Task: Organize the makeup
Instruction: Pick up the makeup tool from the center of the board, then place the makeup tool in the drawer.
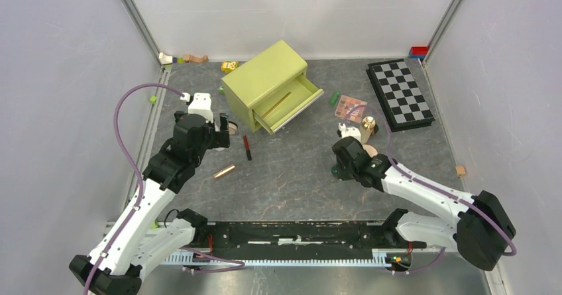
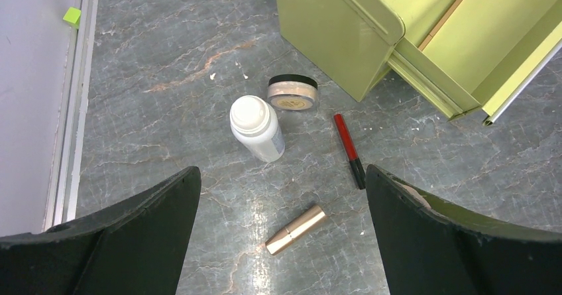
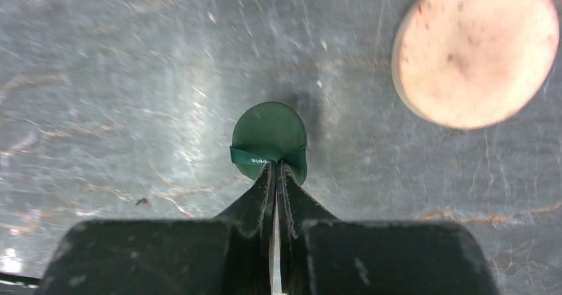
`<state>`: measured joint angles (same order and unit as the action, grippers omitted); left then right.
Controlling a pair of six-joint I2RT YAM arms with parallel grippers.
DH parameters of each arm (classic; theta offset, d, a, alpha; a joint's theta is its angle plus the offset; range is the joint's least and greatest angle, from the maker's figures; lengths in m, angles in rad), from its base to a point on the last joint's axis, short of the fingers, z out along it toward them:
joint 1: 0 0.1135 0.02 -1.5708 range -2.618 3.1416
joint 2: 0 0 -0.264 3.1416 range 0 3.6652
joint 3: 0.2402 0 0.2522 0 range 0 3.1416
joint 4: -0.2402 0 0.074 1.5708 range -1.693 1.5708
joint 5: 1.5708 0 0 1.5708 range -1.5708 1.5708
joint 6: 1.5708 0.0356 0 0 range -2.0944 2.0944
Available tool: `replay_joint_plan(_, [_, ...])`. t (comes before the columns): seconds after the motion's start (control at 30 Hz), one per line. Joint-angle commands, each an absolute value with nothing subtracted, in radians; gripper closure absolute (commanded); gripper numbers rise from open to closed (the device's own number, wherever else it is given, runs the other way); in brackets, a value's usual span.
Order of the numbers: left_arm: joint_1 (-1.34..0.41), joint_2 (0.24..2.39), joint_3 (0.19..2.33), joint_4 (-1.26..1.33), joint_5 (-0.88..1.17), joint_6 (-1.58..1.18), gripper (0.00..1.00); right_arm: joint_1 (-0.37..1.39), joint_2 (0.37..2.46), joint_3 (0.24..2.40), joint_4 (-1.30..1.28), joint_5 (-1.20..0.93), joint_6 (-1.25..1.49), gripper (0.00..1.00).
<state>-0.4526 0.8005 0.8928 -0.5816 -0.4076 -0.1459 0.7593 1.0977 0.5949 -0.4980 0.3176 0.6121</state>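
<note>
The step in hand is the pick-up of the green disc (image 3: 268,129). It is held just above the tabletop (image 1: 291,189) toward the near-right. The right gripper (image 3: 276,166) is over it, jaws pinched together on the disc's near rim. Whether the hold is firm cannot be told, as only a thin edge sits between the tips. A round tan object (image 3: 474,50) lies just beside the disc, a little farther and clear of the grip.

On the left side, the left gripper (image 2: 281,176) hangs with its jaws wide apart, holding nothing. Below it are the rose-gold tube (image 2: 296,229), then the white bottle (image 2: 257,128) and red-black pencil (image 2: 348,149), then a compact (image 2: 292,92).

Farther back stands the green box (image 1: 265,76), its drawer (image 1: 291,106) pulled open toward the right. Near it lie the eyeshadow palette (image 1: 350,108) and green stick (image 1: 335,99).

The next move probably calls for a straight lift, clearing the tan object, then a carry back and left to the open drawer.
</note>
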Motion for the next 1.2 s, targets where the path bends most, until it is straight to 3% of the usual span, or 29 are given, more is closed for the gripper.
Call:
replay_joint_plan(0.0, [-0.446,0.798,0.894,-0.543,-0.396,-0.186,0.00,0.765,1.155,0.741,-0.444,0.335,0.559,0.96])
replay_joint_plan(0.63, [-0.446,0.782,0.897,-0.543,-0.415,-0.179,0.00,0.762,1.649,1.472,-0.393,0.183,0.344,0.95])
replay_joint_plan(0.93, [-0.445,0.785,0.898,-0.538,-0.393,-0.181,0.00,0.761,1.820,1.630,-0.289,0.092,0.318,0.94])
replay_joint_plan(1.03, [-0.445,0.782,0.896,-0.540,-0.396,-0.181,0.00,0.760,1.864,1.665,-0.300,0.091,0.321,0.88])
replay_joint_plan(1.17, [-0.446,0.782,0.896,-0.540,-0.400,-0.180,0.00,0.761,1.888,1.681,-0.305,0.082,0.320,0.70])
